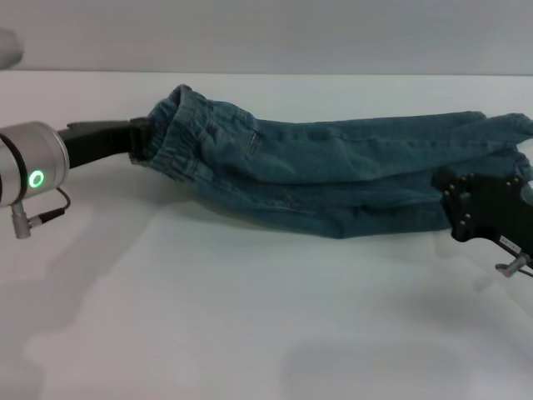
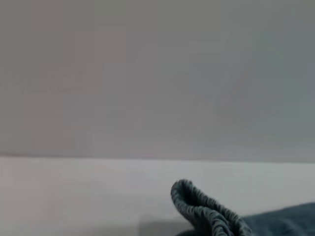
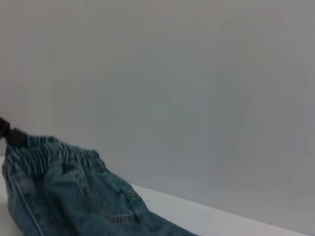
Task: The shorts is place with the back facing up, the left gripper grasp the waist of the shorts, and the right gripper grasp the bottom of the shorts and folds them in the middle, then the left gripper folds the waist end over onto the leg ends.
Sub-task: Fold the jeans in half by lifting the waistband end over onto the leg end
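Left gripper (image 1: pixel 137 140) is clamping the waistband; right gripper (image 1: pixel 454 204) is sitting at the leg hems, closure not discernible. Shorts (image 1: pixel 333 179) are lying lengthwise on the table (image 1: pixel 250 333), long axis spanning jaw to jaw, already halved

Wide open white desk (image 1: pixel 250 333) across the whole near side, nothing standing on it. The long blue denim shorts (image 1: pixel 333 179) stretch across the middle as the one barrier, lifted at the gathered waistband. Left end effector (image 1: pixel 137 137) blocks the waist end, right end effector (image 1: pixel 479 208) blocks the leg end. Behind the shorts, a narrow bare strip before the grey wall (image 1: pixel 266 33).
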`<action>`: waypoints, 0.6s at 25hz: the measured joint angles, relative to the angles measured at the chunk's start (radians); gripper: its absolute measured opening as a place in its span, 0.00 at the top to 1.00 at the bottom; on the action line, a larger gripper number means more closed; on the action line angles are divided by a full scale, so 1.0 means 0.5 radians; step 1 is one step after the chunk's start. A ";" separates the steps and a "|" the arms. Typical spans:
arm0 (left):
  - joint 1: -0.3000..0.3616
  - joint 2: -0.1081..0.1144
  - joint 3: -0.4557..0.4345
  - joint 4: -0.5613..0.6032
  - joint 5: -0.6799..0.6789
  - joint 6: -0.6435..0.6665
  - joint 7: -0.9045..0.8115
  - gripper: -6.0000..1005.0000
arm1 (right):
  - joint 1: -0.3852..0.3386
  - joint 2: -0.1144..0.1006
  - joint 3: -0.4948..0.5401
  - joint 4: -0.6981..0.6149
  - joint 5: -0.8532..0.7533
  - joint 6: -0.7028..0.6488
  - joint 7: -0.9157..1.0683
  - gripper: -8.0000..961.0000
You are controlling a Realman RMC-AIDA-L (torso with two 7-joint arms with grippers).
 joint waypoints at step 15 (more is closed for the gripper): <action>0.071 0.004 0.025 -0.425 -0.103 -0.088 -0.001 0.93 | 0.345 0.007 -0.007 -0.222 0.137 -0.248 -0.113 0.95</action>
